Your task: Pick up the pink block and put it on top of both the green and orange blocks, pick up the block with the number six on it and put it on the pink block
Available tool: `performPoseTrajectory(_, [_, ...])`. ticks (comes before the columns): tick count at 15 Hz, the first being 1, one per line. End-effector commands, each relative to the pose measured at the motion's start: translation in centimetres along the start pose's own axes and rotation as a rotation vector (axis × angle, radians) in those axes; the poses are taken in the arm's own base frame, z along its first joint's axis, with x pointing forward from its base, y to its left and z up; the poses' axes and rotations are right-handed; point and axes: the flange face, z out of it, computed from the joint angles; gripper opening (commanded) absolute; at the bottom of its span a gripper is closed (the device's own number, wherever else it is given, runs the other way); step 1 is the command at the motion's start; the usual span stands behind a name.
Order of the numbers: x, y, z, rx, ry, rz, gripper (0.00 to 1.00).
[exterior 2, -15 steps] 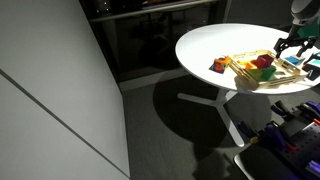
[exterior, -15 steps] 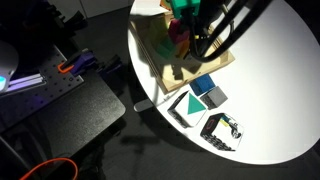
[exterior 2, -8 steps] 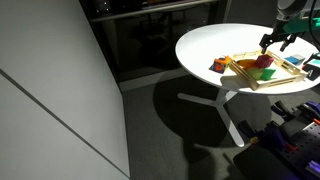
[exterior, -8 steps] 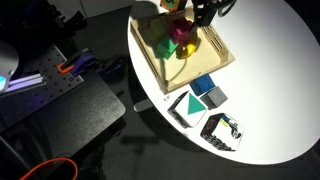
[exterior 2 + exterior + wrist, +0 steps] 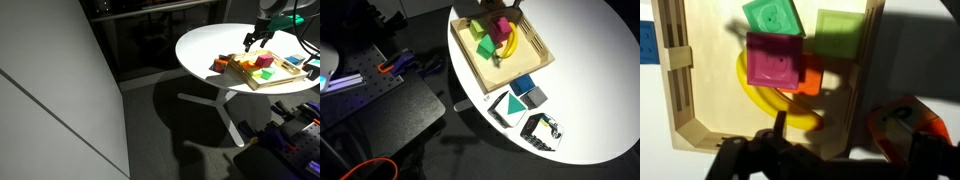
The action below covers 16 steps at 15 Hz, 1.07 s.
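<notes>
1. gripper [image 5: 250,40] hangs over one end of the tray [image 5: 680,90]. jaws look spread, nothing between them.
2. pink block [image 5: 775,62] sits in the tray, lapping onto the green block [image 5: 775,18] and orange block [image 5: 812,80]. a yellow curved piece [image 5: 790,108] pokes out from under it. first step looks done.
3. left to do: the number six block. can't read a six on anything. a pale green block [image 5: 845,35] lies free in the tray, and an orange piece [image 5: 902,125] lies out on the table [image 5: 590,60].
4. vs half a second ago: gripper has backed off the stack toward the tray's end. blocks unmoved.
</notes>
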Motion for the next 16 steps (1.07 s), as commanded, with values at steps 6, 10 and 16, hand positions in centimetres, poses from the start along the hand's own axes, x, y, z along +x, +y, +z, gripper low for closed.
performPoseTrajectory(6, [3.7,-5.1,1.2,-0.004,0.049,-0.349,1.0])
performPoseTrajectory(10, [4.5,-6.1,1.7,0.025,0.057,-0.421,1.0])
performPoseTrajectory(16, [3.9,-6.2,1.9,0.015,0.038,-0.396,1.0])
